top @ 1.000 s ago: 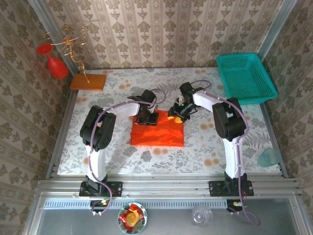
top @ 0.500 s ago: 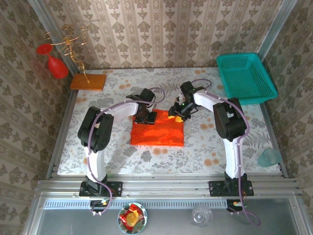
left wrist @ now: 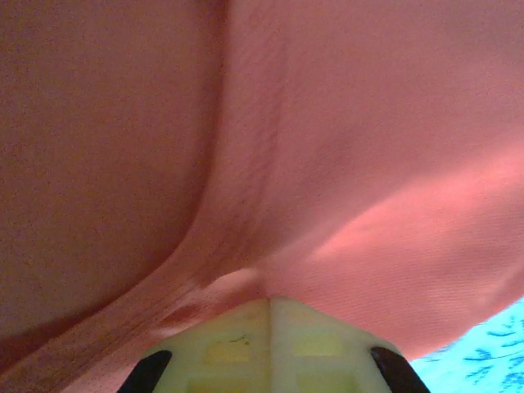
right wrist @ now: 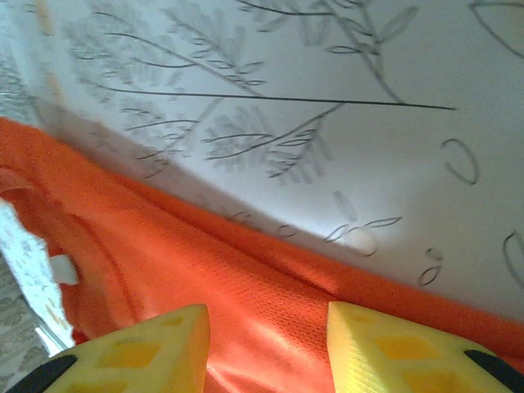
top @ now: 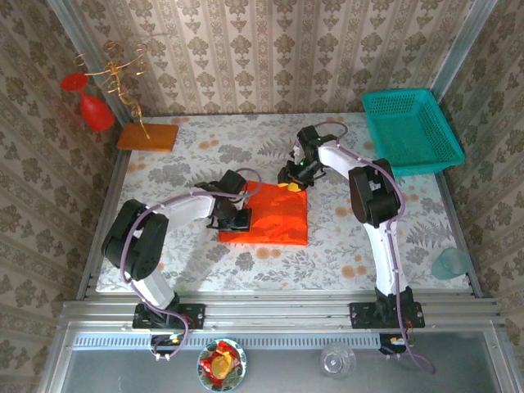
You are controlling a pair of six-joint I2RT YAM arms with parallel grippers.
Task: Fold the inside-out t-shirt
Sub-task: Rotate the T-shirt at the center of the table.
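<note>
- Overhead, in the top external view, the inside-out t-shirt (top: 270, 217) lies as a folded orange-red block at the centre of the frame, flat on the table (top: 360, 246).
- In that view the left gripper (top: 232, 216) sits at the block's left edge. The right gripper (top: 291, 175) sits at its upper right corner.
- The step in hand looks like opening one folded layer out. To do it well, the pinched left edge should travel low and level over the block. The right pincer should close on its corner before any lift, so both ends move together and the lower layers are not dragged askew.
- In the left wrist view, the pale pads (left wrist: 270, 344) at bottom centre are pressed together, with cloth bunching out from their tips. This pincer is pinching the shirt. The fabric hangs close over the lens, and a sliver of table cover shows at lower right.
- In the right wrist view, the yellow fingers (right wrist: 155, 352) at the bottom of the frame stand spread and grip nothing. The shirt's edge runs diagonally from the left side to the lower right just beyond them, with the leaf-printed cover above it.
- The surface is a pale floral cover, smooth enough that cloth should slide rather than catch.
- Around the room, a teal basket (top: 409, 131) stands at upper right. A flat orange board (top: 147, 136) and a red ornament (top: 92, 106) are at upper left, against patterned wallpaper. A pale cup (top: 450, 264) is at the right edge, and a bowl (top: 221, 364) and a glass (top: 337, 359) sit along the bottom.
</note>
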